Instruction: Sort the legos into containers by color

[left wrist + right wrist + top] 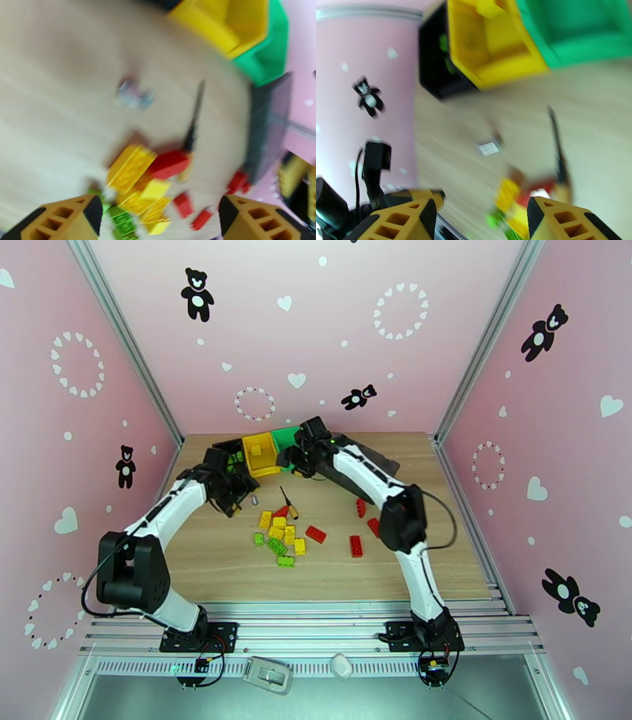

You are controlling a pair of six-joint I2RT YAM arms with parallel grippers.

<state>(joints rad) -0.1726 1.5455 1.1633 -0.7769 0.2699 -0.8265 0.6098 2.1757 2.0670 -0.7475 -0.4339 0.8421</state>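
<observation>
Yellow, lime green and red legos (280, 536) lie in a loose pile mid-table, with several red bricks (355, 545) scattered to its right. The black bin (225, 453), yellow bin (261, 455) and green bin (286, 437) stand in a row at the back. One yellow brick (489, 8) lies in the yellow bin (493, 43), and something green shows inside the black bin (438, 63). My left gripper (158, 221) hangs open to the left of the pile (138, 177), just in front of the black bin. My right gripper (482, 223) is open by the green bin (580, 35).
A small screwdriver (286, 500) and a tiny silver cylinder (254, 498) lie between the bins and the pile. A flat dark grey tray (375, 459) sits at the back right, partly under the right arm. Pink walls close in the table on three sides.
</observation>
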